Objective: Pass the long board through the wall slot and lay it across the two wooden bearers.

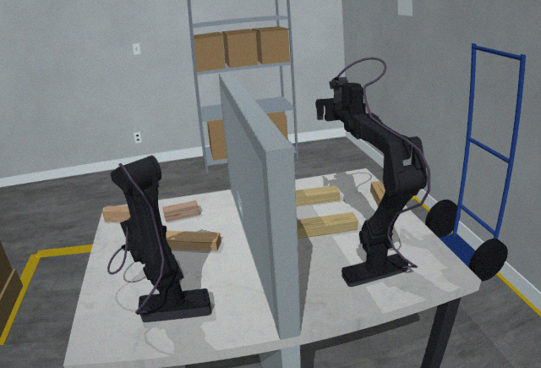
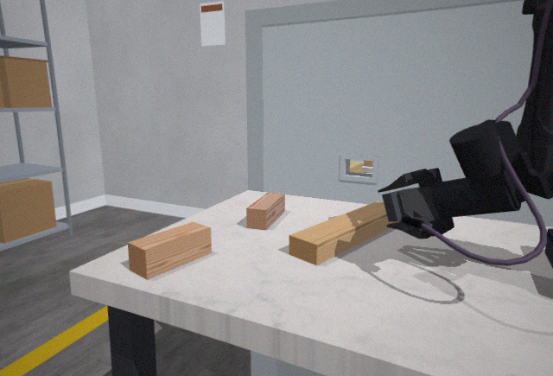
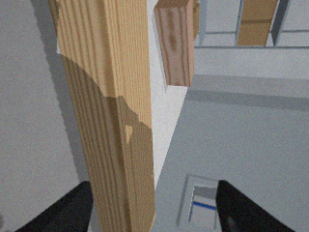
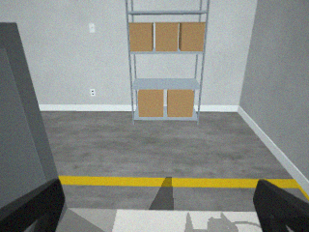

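Observation:
The long board is light brown wood and lies on the table on the left arm's side of the wall. My left gripper is open at the board; the left wrist view shows the board running down between the fingertips, nearer the left one. The grey panel wall has a small framed slot low down. Two yellowish bearers lie on its other side, their wall-side ends hidden. My right gripper is open and empty, high above that side.
Two reddish offcuts lie beyond the board on the left arm's side. Another wooden piece lies behind the right arm, partly hidden. A blue cart stands beside the table.

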Robot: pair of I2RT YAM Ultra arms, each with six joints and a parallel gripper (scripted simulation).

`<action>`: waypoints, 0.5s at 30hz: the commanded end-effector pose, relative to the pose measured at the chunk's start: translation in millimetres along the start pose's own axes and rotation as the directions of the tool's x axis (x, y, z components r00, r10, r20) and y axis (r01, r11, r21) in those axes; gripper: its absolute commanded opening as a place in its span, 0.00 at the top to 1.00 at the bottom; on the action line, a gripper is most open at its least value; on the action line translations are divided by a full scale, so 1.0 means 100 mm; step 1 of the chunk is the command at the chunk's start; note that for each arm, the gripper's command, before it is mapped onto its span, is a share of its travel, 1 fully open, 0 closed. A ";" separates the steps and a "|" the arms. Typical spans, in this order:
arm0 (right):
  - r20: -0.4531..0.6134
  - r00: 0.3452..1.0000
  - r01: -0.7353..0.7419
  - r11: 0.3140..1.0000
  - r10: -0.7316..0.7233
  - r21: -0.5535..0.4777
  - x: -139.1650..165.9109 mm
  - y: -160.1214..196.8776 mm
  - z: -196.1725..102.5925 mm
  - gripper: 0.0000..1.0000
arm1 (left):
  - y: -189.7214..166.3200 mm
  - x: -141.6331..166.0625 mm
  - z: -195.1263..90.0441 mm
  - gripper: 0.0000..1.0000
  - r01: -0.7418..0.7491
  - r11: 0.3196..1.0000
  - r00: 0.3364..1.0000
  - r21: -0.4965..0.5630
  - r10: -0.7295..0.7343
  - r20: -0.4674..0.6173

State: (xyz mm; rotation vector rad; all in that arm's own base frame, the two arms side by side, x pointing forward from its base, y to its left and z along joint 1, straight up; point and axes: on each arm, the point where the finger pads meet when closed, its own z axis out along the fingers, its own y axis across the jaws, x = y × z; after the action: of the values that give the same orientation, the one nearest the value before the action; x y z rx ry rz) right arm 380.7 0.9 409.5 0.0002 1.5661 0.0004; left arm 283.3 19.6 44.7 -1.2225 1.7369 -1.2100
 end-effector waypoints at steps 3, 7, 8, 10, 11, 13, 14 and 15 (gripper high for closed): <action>0.064 0.998 0.012 1.000 -0.013 0.023 -0.28 -0.06 -0.09 0.00 | 0.01 0.03 -0.04 0.23 -0.009 1.000 1.000 -0.012 0.009 -0.002; 0.064 0.998 0.012 1.000 -0.013 0.023 -0.28 -0.06 -0.09 0.00 | 0.01 0.03 -0.04 0.23 -0.009 1.000 1.000 -0.012 0.009 -0.002; 0.064 0.998 0.012 1.000 -0.013 0.023 -0.28 -0.06 -0.09 0.00 | 0.01 0.03 -0.04 0.23 -0.009 1.000 1.000 -0.012 0.009 -0.002; 0.064 0.998 0.012 1.000 -0.013 0.023 -0.28 -0.06 -0.09 0.00 | 0.03 0.02 -0.05 0.23 -0.006 1.000 1.000 -0.018 0.006 0.002; 0.064 0.998 0.012 1.000 -0.013 0.023 -0.28 -0.06 -0.09 0.00 | 0.03 0.05 -0.05 0.23 -0.005 1.000 1.000 -0.016 0.005 -0.016; 0.064 0.998 0.012 1.000 -0.013 0.023 -0.28 -0.06 -0.09 0.00 | -0.07 -0.07 0.02 0.23 -0.029 1.000 1.000 -0.002 0.029 -0.011; 0.064 0.998 0.012 1.000 -0.013 0.023 -0.28 -0.06 -0.09 0.00 | -0.07 -0.09 0.03 0.23 -0.028 1.000 1.000 -0.007 0.028 -0.013; 0.064 0.998 0.012 1.000 -0.013 0.023 -0.28 -0.06 -0.09 0.00 | -0.05 -0.08 0.02 0.23 -0.027 1.000 1.000 -0.012 0.027 -0.015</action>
State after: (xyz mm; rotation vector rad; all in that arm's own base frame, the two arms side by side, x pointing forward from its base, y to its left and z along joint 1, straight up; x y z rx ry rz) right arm 380.7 0.9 409.5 0.0002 1.5661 0.0004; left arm 281.5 19.9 41.0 -1.2390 1.7541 -1.2049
